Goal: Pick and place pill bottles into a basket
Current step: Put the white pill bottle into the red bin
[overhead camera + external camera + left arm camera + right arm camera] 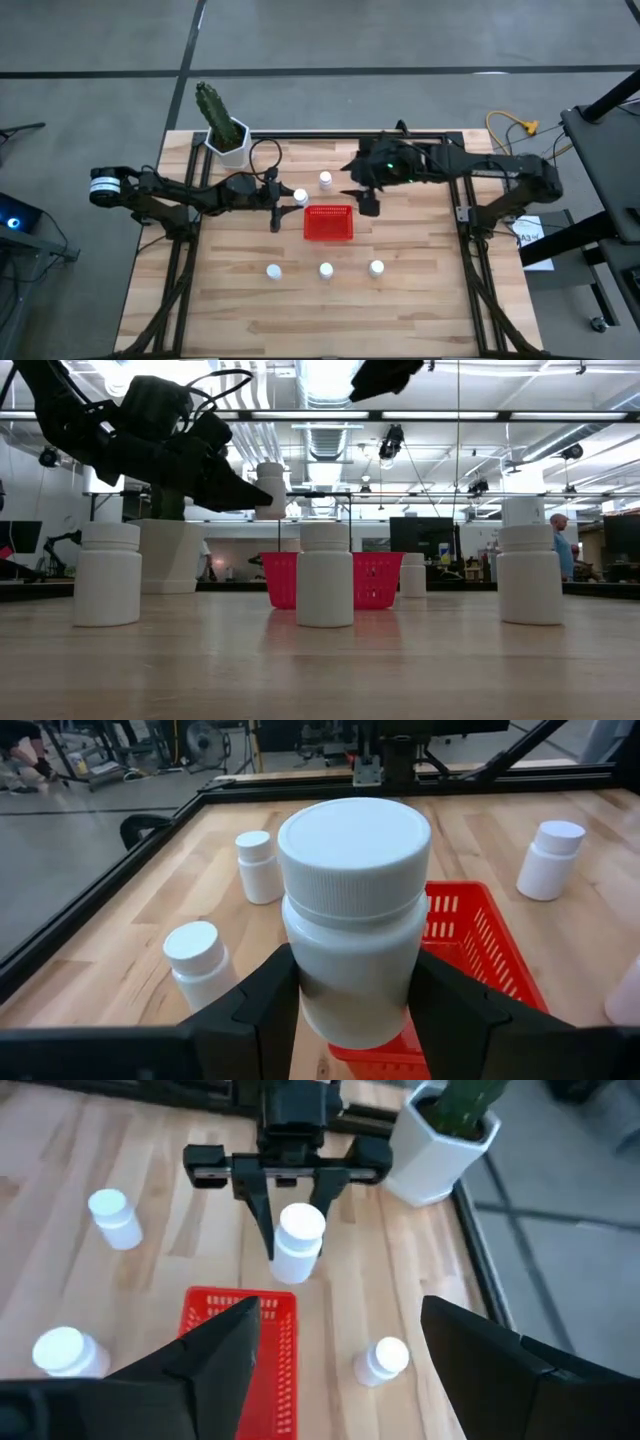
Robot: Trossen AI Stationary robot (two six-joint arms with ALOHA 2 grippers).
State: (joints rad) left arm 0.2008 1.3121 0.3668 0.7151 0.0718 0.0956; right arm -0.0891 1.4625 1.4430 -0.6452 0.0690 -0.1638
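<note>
My left gripper (pixel 290 198) is shut on a white pill bottle (pixel 355 920) and holds it in the air just left of the red basket (pixel 328 223). My right gripper (pixel 345 1355) hangs open and holds nothing, high above the basket's far right corner. Two pill bottles stand on their bases beyond the basket. Three more (pixel 273 270) (pixel 325 269) (pixel 376 267) stand in a row nearer the table's front edge. My left gripper pinches the bottle's body (pixel 300 990), below the cap, between its two fingers. The fingers (pixel 255 1010) come from the table's left, nearly level. The bottle stands upright in the hold, lifted clear of the table (pixel 270 490).
A white hexagonal pot with a cactus (pixel 228 135) stands at the table's far left corner. A black frame rail (pixel 330 135) runs along the far edge. Bare wood lies between the basket and the front row of bottles.
</note>
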